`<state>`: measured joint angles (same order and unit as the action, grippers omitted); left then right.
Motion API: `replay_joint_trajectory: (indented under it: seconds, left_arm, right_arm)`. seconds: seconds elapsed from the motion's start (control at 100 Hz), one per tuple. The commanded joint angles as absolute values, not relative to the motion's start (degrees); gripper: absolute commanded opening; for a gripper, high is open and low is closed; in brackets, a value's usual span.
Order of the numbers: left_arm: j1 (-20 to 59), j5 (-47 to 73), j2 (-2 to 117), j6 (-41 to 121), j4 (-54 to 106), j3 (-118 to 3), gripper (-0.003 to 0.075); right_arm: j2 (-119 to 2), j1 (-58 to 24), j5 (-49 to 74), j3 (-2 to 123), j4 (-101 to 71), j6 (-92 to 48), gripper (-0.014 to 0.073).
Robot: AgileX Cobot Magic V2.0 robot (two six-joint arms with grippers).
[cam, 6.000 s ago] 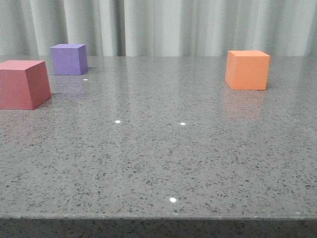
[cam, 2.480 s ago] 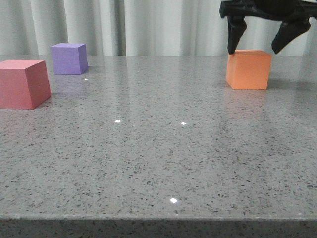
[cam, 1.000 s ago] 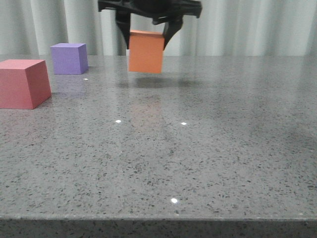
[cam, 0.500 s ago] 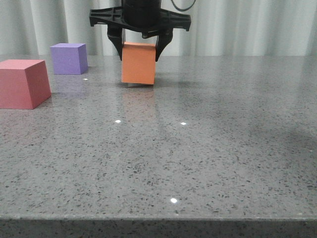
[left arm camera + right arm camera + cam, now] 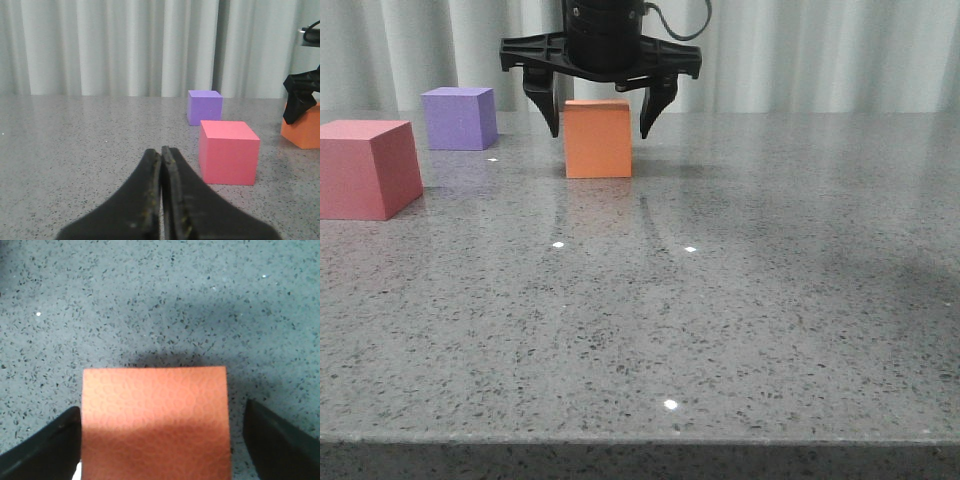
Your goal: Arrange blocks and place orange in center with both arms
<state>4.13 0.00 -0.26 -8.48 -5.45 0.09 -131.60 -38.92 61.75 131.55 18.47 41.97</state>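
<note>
The right end effector has just let go and opened wide, so the orange block now sits on the tabletop between its fingers, placed.

A: State block colours.
B: Orange cube: plain matte orange; the right wrist view shows a faint ringed texture on its top face. Purple cube: solid purple. Red cube: pinkish red.
A: Remaining surfaces?
B: Table: grey with dark speckles. Curtain: pale grey-white. Right gripper and left gripper: black.
</note>
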Motion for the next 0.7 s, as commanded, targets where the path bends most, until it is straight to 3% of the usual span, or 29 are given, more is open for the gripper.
replay_joint_trajectory:
  seconds: [0.0,0.69]
  left_arm:
    - [4.0,-4.5,-2.0,-8.8,-5.2,2.6,-0.0019]
    - [4.0,-4.5,-2.0,-8.8,-5.2,2.6,-0.0019]
  right_arm:
    - [-126.2,-38.8,60.1,133.1,20.2,41.4,0.0663]
    - [-112.9,-27.9,62.7,131.6,13.2,19.2,0.0656]
